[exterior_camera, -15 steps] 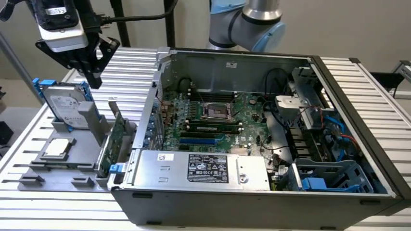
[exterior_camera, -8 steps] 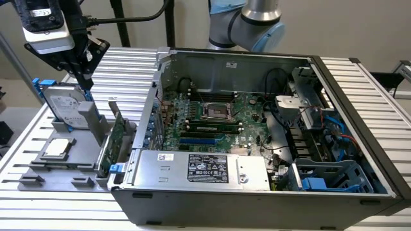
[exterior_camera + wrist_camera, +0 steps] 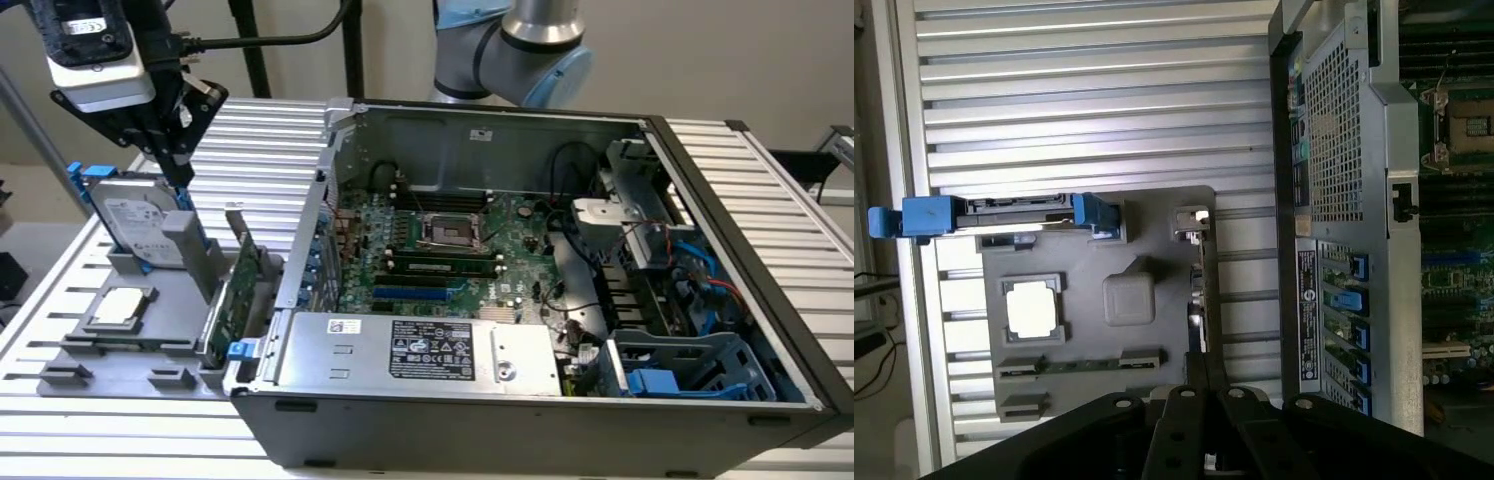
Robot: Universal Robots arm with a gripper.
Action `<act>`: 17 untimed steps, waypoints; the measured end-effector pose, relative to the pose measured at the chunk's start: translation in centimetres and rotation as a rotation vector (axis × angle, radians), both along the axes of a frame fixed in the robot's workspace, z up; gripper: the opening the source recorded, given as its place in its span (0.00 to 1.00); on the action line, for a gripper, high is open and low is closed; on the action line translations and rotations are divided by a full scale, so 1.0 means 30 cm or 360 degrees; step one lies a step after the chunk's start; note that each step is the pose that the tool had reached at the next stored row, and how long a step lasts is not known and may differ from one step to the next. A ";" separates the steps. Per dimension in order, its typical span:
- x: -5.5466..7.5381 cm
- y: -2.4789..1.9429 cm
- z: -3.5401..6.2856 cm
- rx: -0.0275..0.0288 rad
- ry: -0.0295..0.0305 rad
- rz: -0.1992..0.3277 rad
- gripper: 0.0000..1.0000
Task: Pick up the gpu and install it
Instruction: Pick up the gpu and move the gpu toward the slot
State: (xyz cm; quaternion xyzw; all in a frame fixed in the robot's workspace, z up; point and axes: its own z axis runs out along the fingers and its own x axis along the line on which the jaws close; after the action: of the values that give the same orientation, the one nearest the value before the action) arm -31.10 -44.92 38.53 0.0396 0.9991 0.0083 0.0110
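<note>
Soft, even overhead light fills the exterior view; the ribbed tabletop shines pale, while the computer case holds shadow (deepest around its drive bays). In the wrist view, glare whitens the processor chip.

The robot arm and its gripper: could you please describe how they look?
The arm has silver-grey tubes and light blue joint covers. The gripper is black, built of linkage bars with round pivot pins. A pale grey camera box with a black face sits beside it, and a thick black cable runs from there.
</note>
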 end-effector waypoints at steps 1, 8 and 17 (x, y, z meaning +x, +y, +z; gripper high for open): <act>0.000 0.000 0.000 0.00001 0.00000 0.0000 0.11; 0.000 0.000 0.000 0.00000 0.00000 0.0000 0.30; -0.008 -0.006 -0.008 -0.00005 -0.00004 0.0001 0.48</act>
State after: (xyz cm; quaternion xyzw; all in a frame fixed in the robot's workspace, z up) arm -31.32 -45.12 38.30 0.0392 0.9991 0.0082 0.0112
